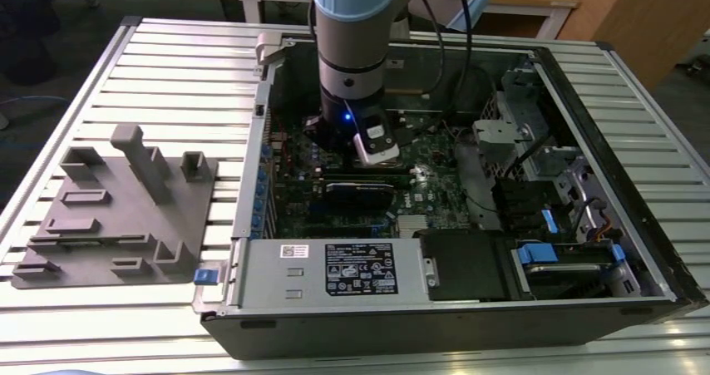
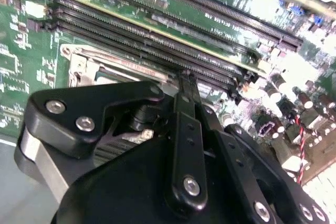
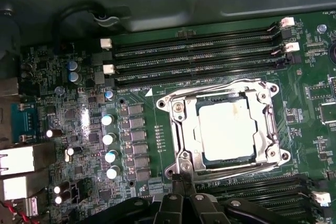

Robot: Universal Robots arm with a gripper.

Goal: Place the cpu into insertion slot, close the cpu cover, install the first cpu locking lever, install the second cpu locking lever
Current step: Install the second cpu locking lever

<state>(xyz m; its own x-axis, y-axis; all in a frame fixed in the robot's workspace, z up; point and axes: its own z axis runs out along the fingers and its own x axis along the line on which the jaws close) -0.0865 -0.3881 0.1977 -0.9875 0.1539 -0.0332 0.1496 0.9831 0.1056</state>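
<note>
cpu (image 3: 227, 130) seated flat in the insertion slot (image 3: 202, 113) on the green motherboard (image 3: 79, 129), silvery top showing pale through the square window. cpu cover (image 3: 181, 129) already folded down over it, framing the chip on all sides, so as to press it evenly into the socket. sits between two banks of long black memory slots (image 3: 194, 56), well inside the open computer case (image 1: 577, 84) that rests on the slatted desk (image 1: 133, 67).

end effector (image 3: 184, 182) lowered at the cover's corner nearest the wrist, fingertips drawn together to a narrow point with nothing visibly between them, apparently to work the thin wire lever along the frame's edge rather than to grip anything bulky. same narrow closure in the second wrist view, with the black fingers (image 2: 187, 85) meeting right at the metal frame beside the memory slots. cannot tell whether either locking lever is latched yet.

grey fixture tray (image 1: 111, 217) left lying on the desk beside the case, toward the exterior view's left, well apart from the work.
</note>
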